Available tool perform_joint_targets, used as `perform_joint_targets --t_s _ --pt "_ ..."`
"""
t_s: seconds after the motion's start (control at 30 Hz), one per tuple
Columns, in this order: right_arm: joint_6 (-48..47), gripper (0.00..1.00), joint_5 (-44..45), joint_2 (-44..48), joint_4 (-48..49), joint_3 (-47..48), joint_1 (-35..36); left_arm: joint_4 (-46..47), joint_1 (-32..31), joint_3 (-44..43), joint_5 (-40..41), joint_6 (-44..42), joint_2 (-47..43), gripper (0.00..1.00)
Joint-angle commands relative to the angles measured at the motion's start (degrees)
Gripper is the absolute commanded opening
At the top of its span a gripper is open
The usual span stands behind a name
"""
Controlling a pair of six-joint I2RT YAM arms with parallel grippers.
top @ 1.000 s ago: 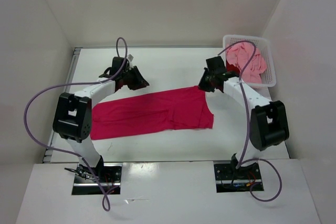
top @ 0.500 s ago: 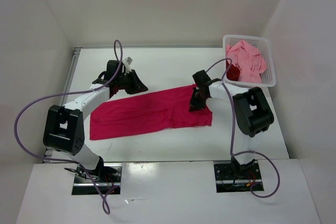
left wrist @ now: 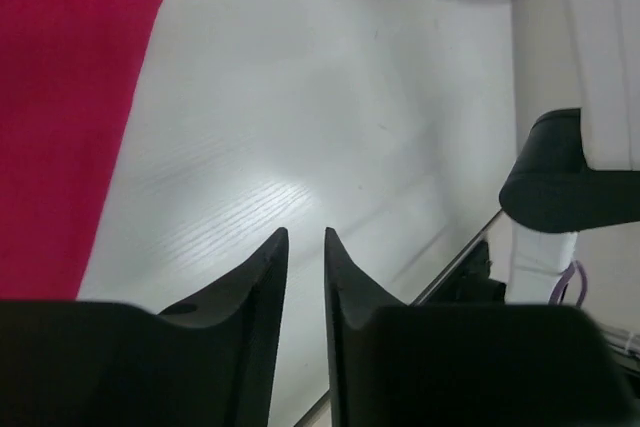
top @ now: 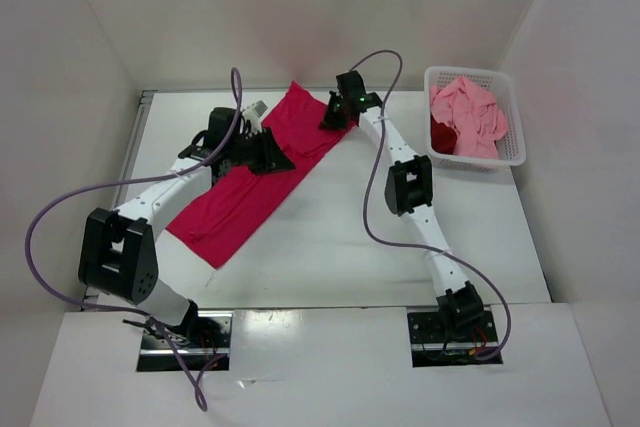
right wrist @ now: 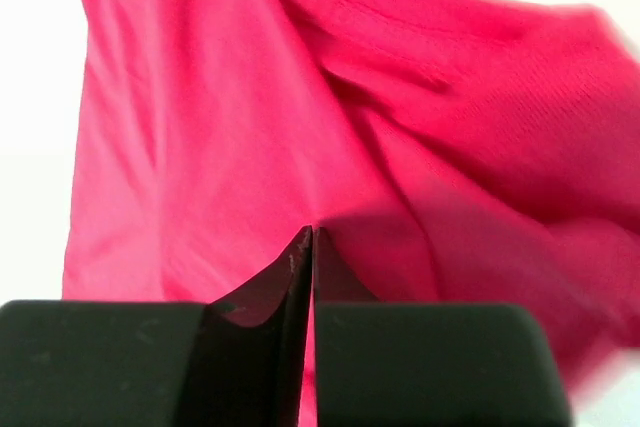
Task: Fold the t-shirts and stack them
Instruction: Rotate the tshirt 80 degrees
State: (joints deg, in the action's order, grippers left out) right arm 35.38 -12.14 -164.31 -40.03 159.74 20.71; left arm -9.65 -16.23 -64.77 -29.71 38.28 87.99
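The bright magenta-red t-shirt point(top: 238, 209) lies stretched in a diagonal band from the front left of the table to the back centre. My right gripper point(top: 331, 119) is reached far back and is shut on the shirt's far end; the right wrist view shows the cloth point(right wrist: 250, 97) hanging past the closed tips point(right wrist: 312, 233). My left gripper point(top: 274, 159) hovers at the shirt's right edge, its jaws a little apart and empty point(left wrist: 306, 235), with the shirt point(left wrist: 60, 97) to its left. The salmon pink t-shirt point(top: 468, 112) and the dark crimson t-shirt point(top: 442, 136) lie in the basket.
The white mesh basket point(top: 512, 117) stands at the back right corner. White walls close in the table on the left, back and right. The right arm point(top: 408, 187) stretches across the table's middle. The arm bases sit at the near edge.
The right gripper swung from the table's middle right to the back centre, dragging the shirt's right end with it. The shirt turned from lying crosswise to a diagonal. The left gripper shifted slightly right.
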Motion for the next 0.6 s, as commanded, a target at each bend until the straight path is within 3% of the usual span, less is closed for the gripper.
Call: perform_joint_targets --t_s 0.0,0.07,0.27,0.33,0.37,0.4,0.47,0.57 --pt "-0.2 0.07 -0.1 0.1 -13.9 15.9 -1.8 -1.8 0.7 -0.4 2.8 -1.5 -0.8 0.26" --pt "-3.1 0.12 2.3 3.6 -17.8 19.9 -1.3 -1.8 0.7 0.3 3.3 -0.9 -1.3 0.22" --pt "-5.1 0.34 -1.3 27.8 -14.1 -0.2 -1.8 -3.0 1.9 -0.5 5.2 -0.2 -0.6 0.07" --pt "-6.1 0.43 -3.2 35.8 -9.0 -19.8 1.1 -3.6 2.5 0.3 5.8 -0.2 -1.1 0.06" --pt "-6.1 0.45 -4.0 44.4 -2.1 -27.7 2.1 -3.6 3.7 2.1 5.8 0.4 -1.7 0.06" --pt "-3.9 0.46 -6.1 48.6 1.8 -43.6 3.3 -3.6 4.5 3.3 5.2 0.4 -1.7 0.06" --pt "-0.8 0.50 -8.2 57.9 10.8 -62.9 6.7 -3.1 7.7 5.4 1.8 1.5 -1.7 0.04" --pt "5.0 0.51 -9.7 62.8 19.6 -79.3 12.0 -3.1 11.6 9.6 1.0 1.5 -3.3 0.01"
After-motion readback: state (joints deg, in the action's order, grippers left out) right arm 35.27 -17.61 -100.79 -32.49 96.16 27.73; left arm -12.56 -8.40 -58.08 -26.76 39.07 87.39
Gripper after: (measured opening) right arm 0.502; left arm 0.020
